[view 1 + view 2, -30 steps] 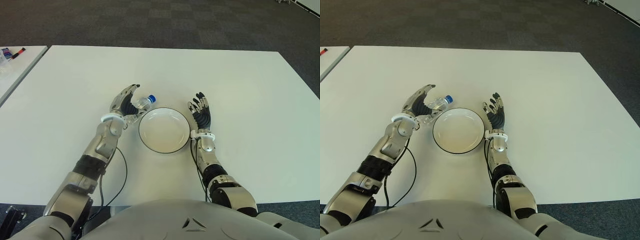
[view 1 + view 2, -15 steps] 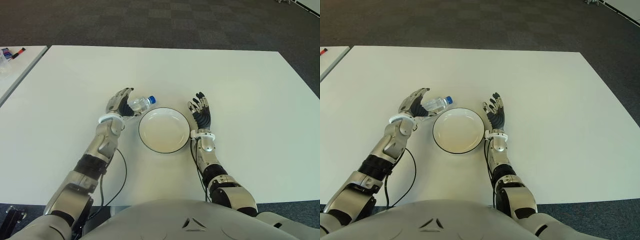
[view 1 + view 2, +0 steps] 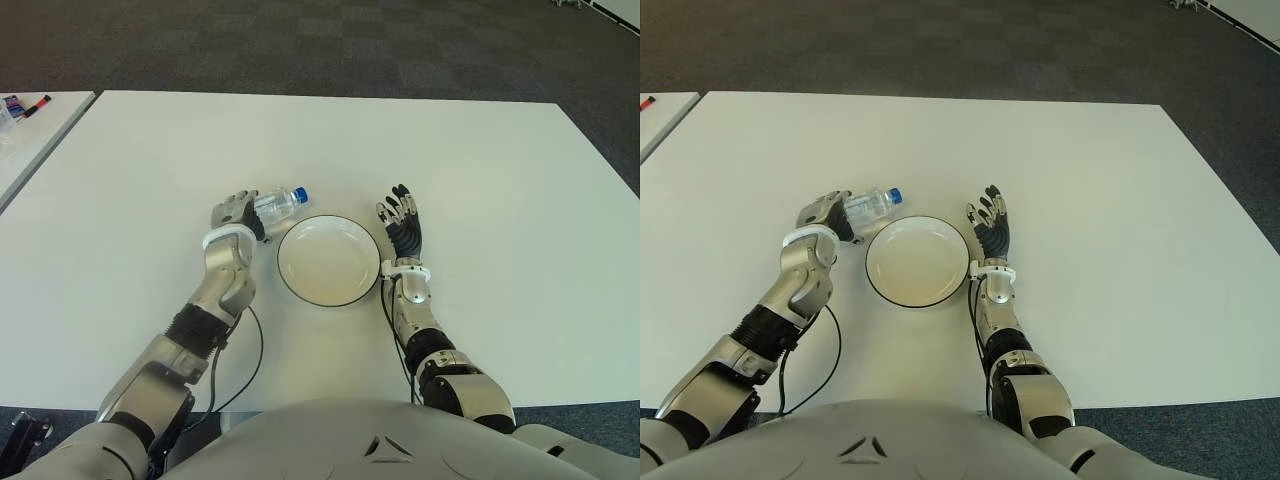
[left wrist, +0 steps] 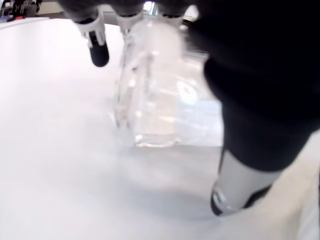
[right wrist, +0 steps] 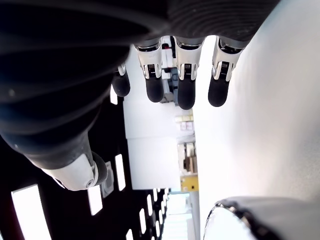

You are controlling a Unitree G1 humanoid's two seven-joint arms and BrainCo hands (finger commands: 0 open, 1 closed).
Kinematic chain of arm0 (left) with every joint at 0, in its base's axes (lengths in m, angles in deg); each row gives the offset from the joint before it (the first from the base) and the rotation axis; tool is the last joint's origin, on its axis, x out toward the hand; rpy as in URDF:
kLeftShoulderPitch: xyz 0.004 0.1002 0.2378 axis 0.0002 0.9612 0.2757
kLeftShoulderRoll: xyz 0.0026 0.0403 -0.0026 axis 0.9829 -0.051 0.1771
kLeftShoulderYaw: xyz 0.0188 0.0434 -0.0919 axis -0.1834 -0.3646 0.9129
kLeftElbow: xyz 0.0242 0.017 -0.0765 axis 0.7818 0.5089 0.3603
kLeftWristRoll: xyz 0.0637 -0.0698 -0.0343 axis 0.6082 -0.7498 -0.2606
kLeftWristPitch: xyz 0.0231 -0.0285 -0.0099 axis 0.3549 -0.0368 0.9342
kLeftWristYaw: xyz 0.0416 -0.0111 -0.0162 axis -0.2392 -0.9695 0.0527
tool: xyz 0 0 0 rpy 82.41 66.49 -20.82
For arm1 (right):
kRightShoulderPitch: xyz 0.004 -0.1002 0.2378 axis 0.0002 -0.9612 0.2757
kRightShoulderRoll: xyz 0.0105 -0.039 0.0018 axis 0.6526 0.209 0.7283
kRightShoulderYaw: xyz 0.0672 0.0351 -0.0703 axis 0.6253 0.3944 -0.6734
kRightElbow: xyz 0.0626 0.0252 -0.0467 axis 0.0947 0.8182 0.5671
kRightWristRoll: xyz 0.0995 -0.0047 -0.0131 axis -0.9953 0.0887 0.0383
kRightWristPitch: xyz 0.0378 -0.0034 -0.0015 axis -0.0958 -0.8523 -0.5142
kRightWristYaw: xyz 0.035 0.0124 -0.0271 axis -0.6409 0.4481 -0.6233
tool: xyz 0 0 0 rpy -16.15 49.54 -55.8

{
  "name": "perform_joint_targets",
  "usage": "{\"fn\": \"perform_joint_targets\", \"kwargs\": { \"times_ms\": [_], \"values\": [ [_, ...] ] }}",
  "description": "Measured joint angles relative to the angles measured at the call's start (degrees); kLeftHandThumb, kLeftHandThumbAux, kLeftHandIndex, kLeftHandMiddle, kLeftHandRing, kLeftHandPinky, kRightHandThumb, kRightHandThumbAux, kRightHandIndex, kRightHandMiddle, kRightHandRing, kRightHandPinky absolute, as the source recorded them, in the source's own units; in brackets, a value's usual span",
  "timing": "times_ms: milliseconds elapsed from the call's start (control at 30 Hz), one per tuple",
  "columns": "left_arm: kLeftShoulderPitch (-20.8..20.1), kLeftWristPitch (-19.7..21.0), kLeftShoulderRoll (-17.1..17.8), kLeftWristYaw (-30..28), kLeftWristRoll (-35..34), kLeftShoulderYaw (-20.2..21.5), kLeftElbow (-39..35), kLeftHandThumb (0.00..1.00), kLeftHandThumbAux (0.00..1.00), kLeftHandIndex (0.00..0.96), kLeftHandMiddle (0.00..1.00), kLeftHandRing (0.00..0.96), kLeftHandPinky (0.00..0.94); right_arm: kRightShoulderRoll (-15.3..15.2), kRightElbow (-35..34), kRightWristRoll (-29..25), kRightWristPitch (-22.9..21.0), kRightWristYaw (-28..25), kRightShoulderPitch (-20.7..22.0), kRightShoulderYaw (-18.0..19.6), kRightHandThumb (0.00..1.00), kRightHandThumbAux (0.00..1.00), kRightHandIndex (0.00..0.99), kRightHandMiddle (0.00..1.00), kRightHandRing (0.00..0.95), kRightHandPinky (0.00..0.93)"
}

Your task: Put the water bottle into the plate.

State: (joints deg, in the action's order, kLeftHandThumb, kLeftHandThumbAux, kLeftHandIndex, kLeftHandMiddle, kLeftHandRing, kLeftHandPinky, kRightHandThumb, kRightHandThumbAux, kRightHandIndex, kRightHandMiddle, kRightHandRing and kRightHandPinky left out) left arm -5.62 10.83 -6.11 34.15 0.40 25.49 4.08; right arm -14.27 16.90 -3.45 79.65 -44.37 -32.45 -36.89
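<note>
A clear water bottle point(image 3: 277, 203) with a blue cap lies on its side on the white table point(image 3: 480, 170), just left of and behind the white, dark-rimmed plate point(image 3: 329, 262). My left hand point(image 3: 236, 212) is open around the bottle's base end. In the left wrist view the fingers point(image 4: 98, 55) arch over the bottle point(image 4: 155, 85) and the thumb point(image 4: 250, 150) is on its other side. Nothing lies in the plate. To the right of the plate my right hand point(image 3: 403, 222) shows flat, with fingers point(image 5: 180, 85) straight and holding nothing.
A second white table with markers point(image 3: 30, 105) stands at the far left. A black cable point(image 3: 250, 350) loops beside my left forearm. Dark carpet lies beyond the table's far edge.
My left hand has turned over and come down, still open, around the bottle's base. The bottle has shifted slightly to the left. The right hand has not moved.
</note>
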Motion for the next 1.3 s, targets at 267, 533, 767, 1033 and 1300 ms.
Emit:
{"fn": "perform_joint_targets", "kwargs": {
  "times_ms": [267,533,767,1033,1300],
  "values": [
    [-0.66,5.99,-1.18,-3.74,4.21,-3.78,-2.79,0.000,0.872,0.000,0.000,0.000,0.096,0.00,-0.03,-0.01,-0.08,0.06,0.07,-0.05,0.031,0.681,0.076,0.114,0.126,0.163],
    [-0.62,9.30,-2.27,-4.12,6.07,-4.63,-5.10,0.000,0.868,0.000,0.000,0.007,0.104,0.00,-0.10,-0.05,-0.37,-0.16,0.05,-0.07,0.034,0.691,0.072,0.110,0.121,0.160],
    [-0.61,10.37,-2.88,-4.12,6.46,-4.60,-6.00,0.000,0.871,0.000,0.000,0.022,0.117,0.01,-0.10,-0.06,-0.43,-0.21,0.05,-0.08,0.036,0.693,0.067,0.108,0.120,0.161],
    [-0.43,10.99,-3.74,-4.12,6.54,-4.27,-8.63,0.000,0.871,0.000,0.000,0.024,0.102,0.04,-0.02,-0.07,-0.42,-0.19,0.08,-0.07,0.035,0.705,0.062,0.107,0.119,0.162],
    [-0.28,11.00,-4.09,-4.12,6.55,-4.25,-10.24,0.000,0.877,0.000,0.000,0.019,0.100,0.07,0.12,-0.07,-0.41,-0.15,0.17,-0.08,0.025,0.710,0.059,0.105,0.118,0.161]
  ]
}}
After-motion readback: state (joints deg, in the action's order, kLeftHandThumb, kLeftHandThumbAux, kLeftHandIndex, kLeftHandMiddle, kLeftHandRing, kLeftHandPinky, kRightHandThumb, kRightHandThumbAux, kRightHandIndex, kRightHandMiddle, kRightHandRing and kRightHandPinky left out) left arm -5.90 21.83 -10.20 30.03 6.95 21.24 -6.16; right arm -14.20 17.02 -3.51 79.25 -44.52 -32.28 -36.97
